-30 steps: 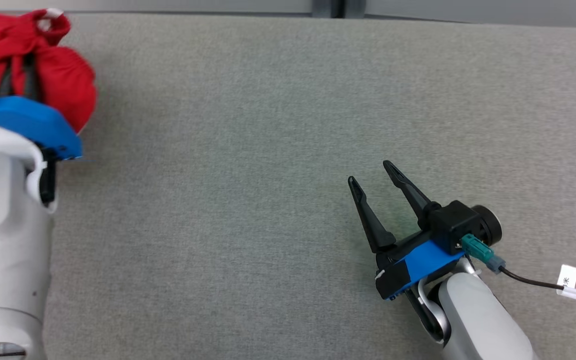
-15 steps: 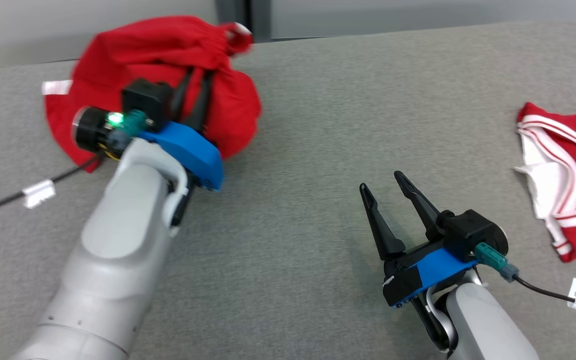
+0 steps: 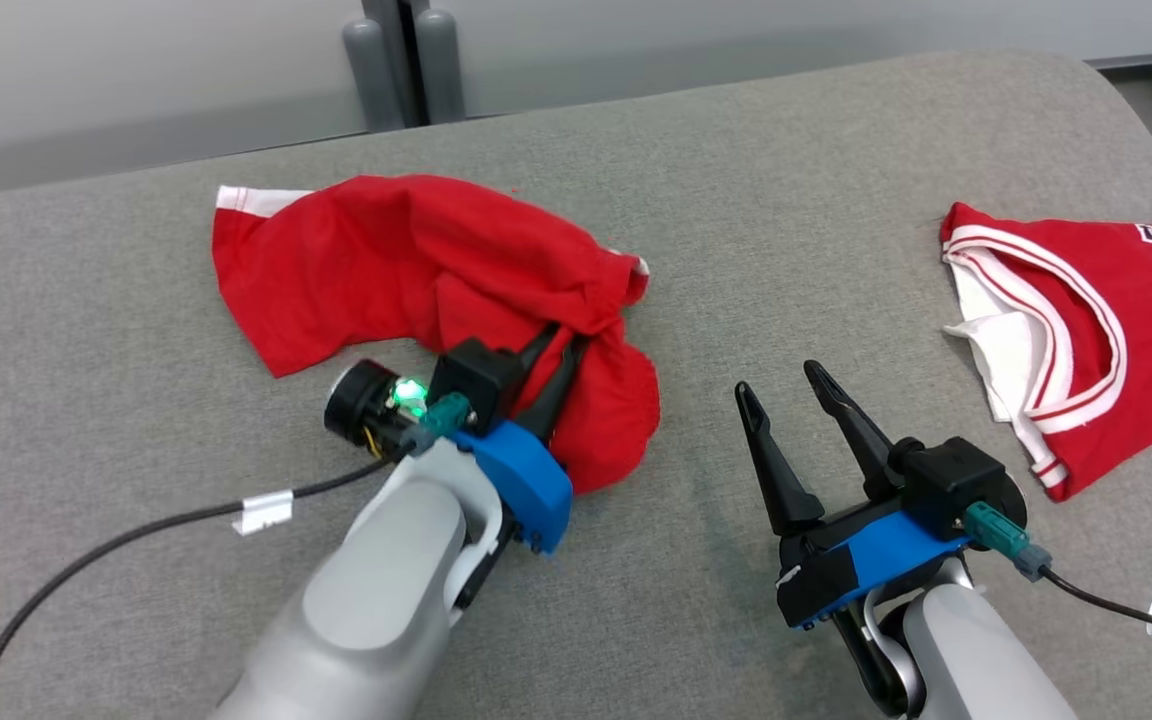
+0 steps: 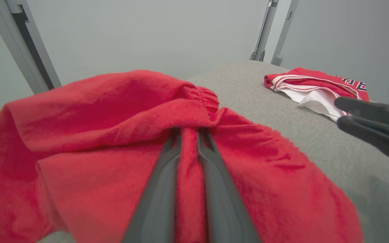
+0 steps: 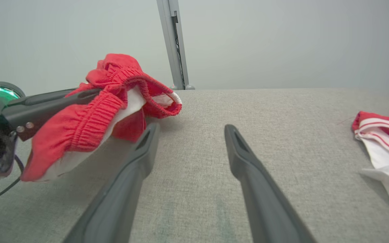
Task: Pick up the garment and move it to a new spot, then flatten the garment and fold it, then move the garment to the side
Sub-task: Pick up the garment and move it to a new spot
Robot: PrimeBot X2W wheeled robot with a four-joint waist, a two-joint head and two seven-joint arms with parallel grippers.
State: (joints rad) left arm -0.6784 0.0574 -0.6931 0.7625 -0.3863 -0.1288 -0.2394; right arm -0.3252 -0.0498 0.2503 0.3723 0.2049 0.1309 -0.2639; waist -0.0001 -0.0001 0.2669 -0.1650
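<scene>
Grey padded table [image 3: 786, 200]: wide work surface; bare centre leaves room for spreading.

Red shorts [image 3: 386, 250]: crumpled left of centre, far part lying on table, near bunch pinched up off it. Judged mid-transfer to new spot, flattening not yet begun.

Red-and-white jersey [image 3: 1136, 330]: well apart at right edge, out of working area.

Left gripper [image 3: 564, 340]: fingers clenched on fold near elastic waistband [image 5: 93, 111]; a bunched grip suits hauling, not smoothing.

Right gripper [image 3: 778, 380]: jaws spread, empty, low over table near shorts, likely ready for second corner.
</scene>
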